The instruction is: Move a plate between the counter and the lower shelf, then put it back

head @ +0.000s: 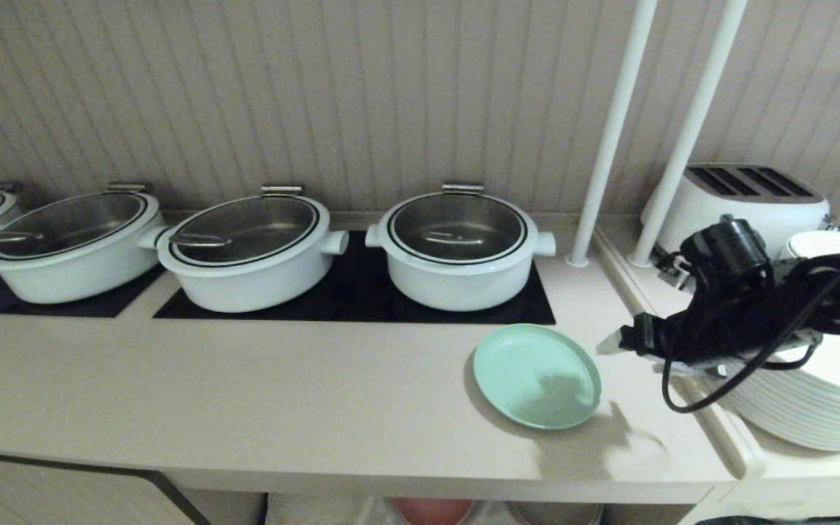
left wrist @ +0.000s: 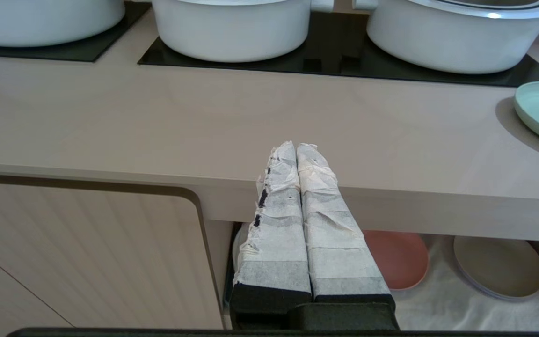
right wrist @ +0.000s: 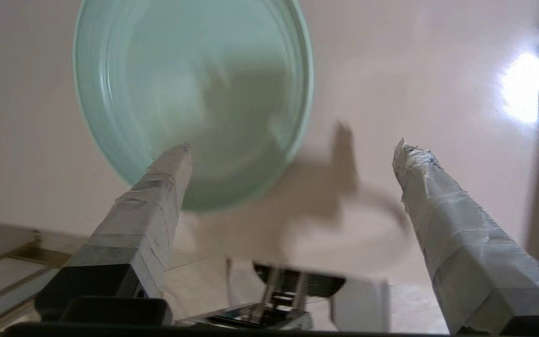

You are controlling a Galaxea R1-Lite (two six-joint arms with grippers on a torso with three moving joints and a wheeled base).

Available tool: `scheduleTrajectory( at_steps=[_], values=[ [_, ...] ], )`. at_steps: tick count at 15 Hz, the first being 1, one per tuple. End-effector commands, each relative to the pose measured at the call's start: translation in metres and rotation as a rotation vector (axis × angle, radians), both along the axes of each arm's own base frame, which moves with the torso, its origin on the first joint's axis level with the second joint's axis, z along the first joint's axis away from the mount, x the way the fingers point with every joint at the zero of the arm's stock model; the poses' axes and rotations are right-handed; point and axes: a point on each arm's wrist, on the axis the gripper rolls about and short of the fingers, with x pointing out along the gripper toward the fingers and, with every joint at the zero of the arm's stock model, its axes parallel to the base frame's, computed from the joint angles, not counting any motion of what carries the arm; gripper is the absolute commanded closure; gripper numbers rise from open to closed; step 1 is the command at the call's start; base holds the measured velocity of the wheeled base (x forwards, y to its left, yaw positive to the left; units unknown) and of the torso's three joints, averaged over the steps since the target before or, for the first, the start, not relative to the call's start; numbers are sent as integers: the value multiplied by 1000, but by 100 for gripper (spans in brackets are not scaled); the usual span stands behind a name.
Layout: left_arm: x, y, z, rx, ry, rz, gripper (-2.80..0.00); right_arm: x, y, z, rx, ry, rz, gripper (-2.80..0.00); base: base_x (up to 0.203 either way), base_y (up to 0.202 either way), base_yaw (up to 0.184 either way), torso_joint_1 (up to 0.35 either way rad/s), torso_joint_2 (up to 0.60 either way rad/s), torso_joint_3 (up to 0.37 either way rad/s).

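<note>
Jaws spread wide and empty, the right gripper (right wrist: pixel 293 150) hangs over the mint plate (head: pixel 537 375) lying flat on the counter (head: pixel 281 394); a straight lift clear should avoid nudging it.

Ribbed beige wall panelling (head: pixel 318 87) behind; two white poles (head: pixel 613 131) at right; beige cupboard door (left wrist: pixel 87 252) below left; bright light glare near right.
</note>
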Motion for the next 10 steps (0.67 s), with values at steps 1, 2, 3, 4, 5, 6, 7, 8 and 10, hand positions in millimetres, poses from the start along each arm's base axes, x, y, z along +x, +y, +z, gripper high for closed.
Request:
scheduleTrajectory(
  at_steps=[1, 2, 3, 4, 5, 6, 7, 8, 10],
  values=[
    [0, 0, 0, -1, -1, 0, 0, -31, -6, 27, -17, -83, -16, -280, 0, 0, 0, 0, 0, 0],
    [0, 0, 0, -1, -1, 0, 0, -41, -9, 35, -26, -109, -27, -280, 0, 0, 0, 0, 0, 0],
    [0, 0, 0, -1, -1, 0, 0, -53, -11, 42, -35, -133, -37, -280, 0, 0, 0, 0, 0, 0],
    [0, 0, 0, -1, -1, 0, 0, -64, -14, 49, -47, -155, -50, -280, 0, 0, 0, 0, 0, 0],
    [0, 0, 0, -1, -1, 0, 0, -75, -16, 55, -62, -174, -66, -280, 0, 0, 0, 0, 0, 0],
    [0, 0, 0, -1, -1, 0, 0, -87, -19, 61, -72, -196, -76, 0, 0, 0, 0, 0, 0, 0],
    [0, 0, 0, -1, -1, 0, 0, -97, -21, 66, -84, -220, -74, 0, 0, 0, 0, 0, 0, 0],
    [0, 0, 0, -1, -1, 0, 0, -110, -24, 69, -115, -245, -65, 0, 0, 0, 0, 0, 0, 0],
    [0, 0, 0, -1, -1, 0, 0, -128, -29, 73, -206, -295, -75, 0, 0, 0, 0, 0, 0, 0]
  ],
)
